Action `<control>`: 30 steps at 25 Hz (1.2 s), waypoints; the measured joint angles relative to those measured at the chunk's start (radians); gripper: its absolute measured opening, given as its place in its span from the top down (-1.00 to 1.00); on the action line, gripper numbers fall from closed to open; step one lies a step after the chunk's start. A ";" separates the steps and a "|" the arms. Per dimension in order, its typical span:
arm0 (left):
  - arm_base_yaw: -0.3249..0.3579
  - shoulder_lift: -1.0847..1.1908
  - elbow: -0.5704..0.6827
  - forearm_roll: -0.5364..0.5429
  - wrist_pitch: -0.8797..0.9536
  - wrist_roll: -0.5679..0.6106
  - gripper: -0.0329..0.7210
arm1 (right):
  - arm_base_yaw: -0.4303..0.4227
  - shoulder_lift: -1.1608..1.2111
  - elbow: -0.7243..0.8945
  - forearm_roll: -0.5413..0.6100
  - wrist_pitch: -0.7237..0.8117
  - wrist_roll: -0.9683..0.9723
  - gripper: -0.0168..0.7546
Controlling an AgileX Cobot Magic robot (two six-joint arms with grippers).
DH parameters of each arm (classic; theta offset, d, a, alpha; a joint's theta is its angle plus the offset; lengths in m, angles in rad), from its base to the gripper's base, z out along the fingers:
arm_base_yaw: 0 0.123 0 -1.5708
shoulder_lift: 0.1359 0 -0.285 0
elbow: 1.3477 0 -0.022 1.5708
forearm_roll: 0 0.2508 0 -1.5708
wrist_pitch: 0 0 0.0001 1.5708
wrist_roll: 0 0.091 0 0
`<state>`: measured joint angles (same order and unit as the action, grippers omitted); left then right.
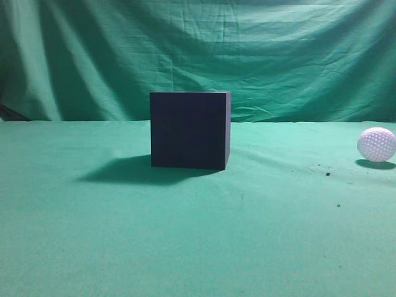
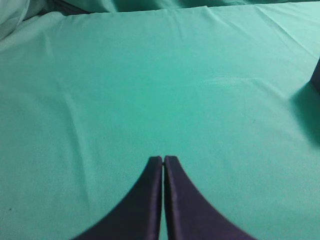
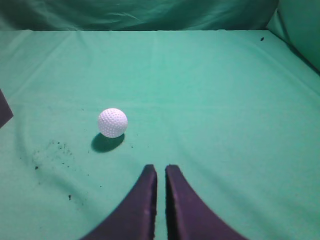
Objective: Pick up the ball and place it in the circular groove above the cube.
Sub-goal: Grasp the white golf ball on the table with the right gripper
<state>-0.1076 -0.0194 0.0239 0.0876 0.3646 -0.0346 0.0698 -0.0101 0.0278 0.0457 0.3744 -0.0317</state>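
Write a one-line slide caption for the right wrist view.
Shut right end effector hovers over green cloth, white dimpled ball resting ahead to its left.

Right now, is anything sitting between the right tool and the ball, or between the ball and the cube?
Nothing visible. In the right wrist view only bare green cloth with a few dark specks lies between the right tool and the ball. In the exterior view, open cloth separates the ball from the cube.

Left dark tapered two-finger gripper [image 2: 163, 159]: fingers pressed together, tips touching, pointing forward, holding nothing. Right dark tapered two-finger gripper [image 3: 161, 167]: fingers nearly together, thin slit between tips, nothing held. Neither arm appears in the exterior view.
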 joint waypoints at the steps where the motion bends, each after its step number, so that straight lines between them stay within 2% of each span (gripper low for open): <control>1: 0.000 0.000 0.000 0.000 0.000 0.000 0.91 | 0.000 0.000 0.000 0.000 0.000 0.000 0.96; 24: 0.000 0.000 0.000 0.000 0.000 0.000 0.91 | 0.000 0.000 0.000 0.000 -0.002 0.003 0.96; 26: 0.000 0.000 0.000 0.000 0.000 0.000 0.91 | 0.000 0.000 0.001 0.004 -0.047 0.003 0.96; 30: 0.000 0.000 0.000 0.000 0.000 0.000 0.91 | 0.000 0.000 0.001 0.041 -0.266 0.019 0.96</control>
<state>-0.1076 -0.0194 0.0239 0.0876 0.3646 -0.0346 0.0698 -0.0101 0.0284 0.0869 0.1079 -0.0127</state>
